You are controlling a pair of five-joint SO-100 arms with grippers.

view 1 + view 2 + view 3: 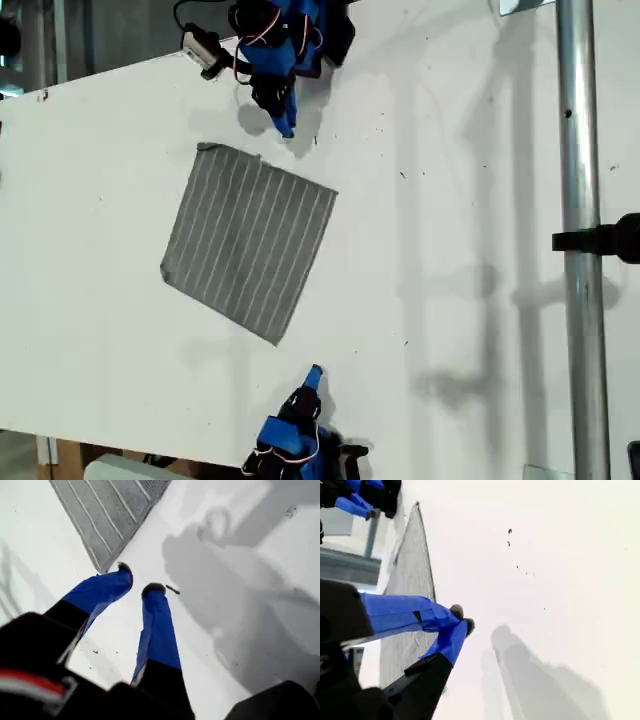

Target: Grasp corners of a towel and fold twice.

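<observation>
The towel point(250, 240) lies flat and unfolded mid-table point(450, 250), skewed so its corners point outward. My first hand point(139, 580) hovers just off the towel at the exterior view's top, fingers a little apart, holding nothing. My second hand point(462, 618) sits near the lower corner point(272, 342), tips almost touching, also empty. Judgement: the grasp has not yet begun. Each hand should open wider, come down square on a corner tip, and pinch only the one layer.

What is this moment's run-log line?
phase: pre-grasp | grey white-striped cloth towel: flat, unfolded on white table | my first gripper: open, empty, near a corner | my second gripper: shut, empty
</observation>
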